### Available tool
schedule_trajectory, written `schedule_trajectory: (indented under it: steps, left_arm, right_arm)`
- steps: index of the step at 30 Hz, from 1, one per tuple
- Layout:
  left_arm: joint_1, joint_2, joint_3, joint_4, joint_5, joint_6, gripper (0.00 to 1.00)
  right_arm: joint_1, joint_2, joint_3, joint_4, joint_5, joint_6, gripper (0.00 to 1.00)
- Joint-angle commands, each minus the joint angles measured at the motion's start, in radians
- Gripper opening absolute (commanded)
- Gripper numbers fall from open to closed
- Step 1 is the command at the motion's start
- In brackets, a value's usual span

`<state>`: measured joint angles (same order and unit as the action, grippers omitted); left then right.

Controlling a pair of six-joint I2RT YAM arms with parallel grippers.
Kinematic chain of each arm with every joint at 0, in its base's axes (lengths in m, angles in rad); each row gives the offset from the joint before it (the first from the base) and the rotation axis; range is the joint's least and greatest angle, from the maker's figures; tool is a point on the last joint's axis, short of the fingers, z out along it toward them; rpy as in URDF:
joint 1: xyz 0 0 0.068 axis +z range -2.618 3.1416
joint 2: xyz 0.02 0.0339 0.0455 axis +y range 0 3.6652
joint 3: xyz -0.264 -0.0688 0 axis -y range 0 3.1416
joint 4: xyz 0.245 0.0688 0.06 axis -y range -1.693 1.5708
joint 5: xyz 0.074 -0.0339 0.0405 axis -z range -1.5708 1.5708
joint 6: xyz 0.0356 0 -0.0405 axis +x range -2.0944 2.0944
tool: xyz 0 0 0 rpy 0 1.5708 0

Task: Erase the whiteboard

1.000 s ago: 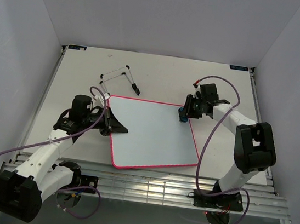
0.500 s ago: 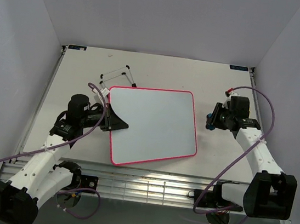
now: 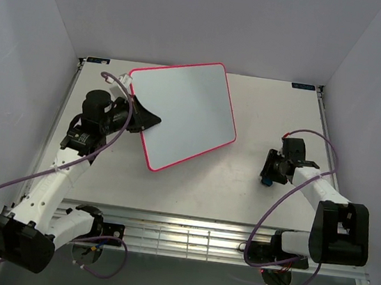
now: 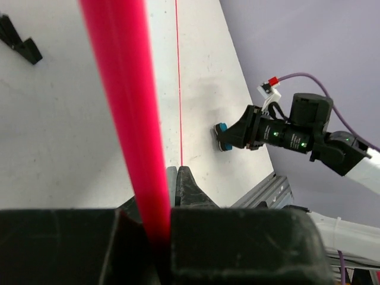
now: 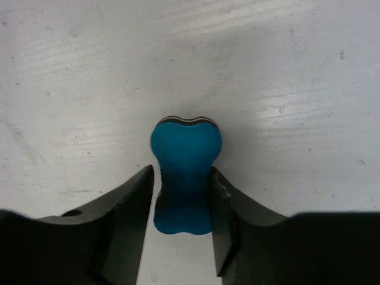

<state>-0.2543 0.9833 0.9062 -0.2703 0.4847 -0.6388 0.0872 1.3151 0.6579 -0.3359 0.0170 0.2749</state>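
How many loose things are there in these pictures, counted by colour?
Pink-framed white: 1, the whiteboard, held up by the left pincer.
Blue: 1, the eraser, on the table between the right pincer's fingers.
Black: 1, a small part on the table.
Total: 3

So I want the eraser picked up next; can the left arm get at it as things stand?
Probably not: the left gripper is shut on the whiteboard, and the eraser lies far across the table between the right gripper fingers.
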Motion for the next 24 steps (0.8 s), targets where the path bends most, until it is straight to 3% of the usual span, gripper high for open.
schedule_trajectory:
  steps: [1, 2, 4, 12, 16, 21, 24]
  left_arm:
    - [-0.003, 0.011, 0.157, 0.218, 0.055, -0.024, 0.0]
    - [-0.003, 0.026, 0.175, 0.223, 0.054, -0.022, 0.0]
    - [-0.002, 0.073, 0.23, 0.238, 0.06, 0.004, 0.0]
    - [0.062, 0.241, 0.393, 0.305, 0.049, 0.136, 0.0]
    - [0.202, 0.278, 0.309, 0.526, 0.164, 0.091, 0.0]
    - [0.335, 0.38, 0.304, 0.764, 0.384, 0.108, 0.0]
    - [0.372, 0.435, 0.323, 0.827, 0.466, 0.152, 0.0]
  right_arm:
    - [-0.003, 0.009, 0.019, 0.055, 0.009, 0.001, 0.51]
    - [-0.003, 0.01, 0.019, 0.052, 0.008, 0.0, 0.65]
    - [-0.001, 0.012, 0.022, 0.051, 0.017, 0.001, 0.71]
    - [-0.001, -0.02, 0.017, 0.048, 0.005, 0.009, 0.74]
    - [-0.001, -0.112, -0.01, 0.038, -0.04, 0.017, 0.77]
    - [0.011, -0.348, 0.009, -0.077, -0.084, 0.001, 0.8]
    - [0.013, -0.457, 0.044, -0.13, -0.132, -0.016, 0.91]
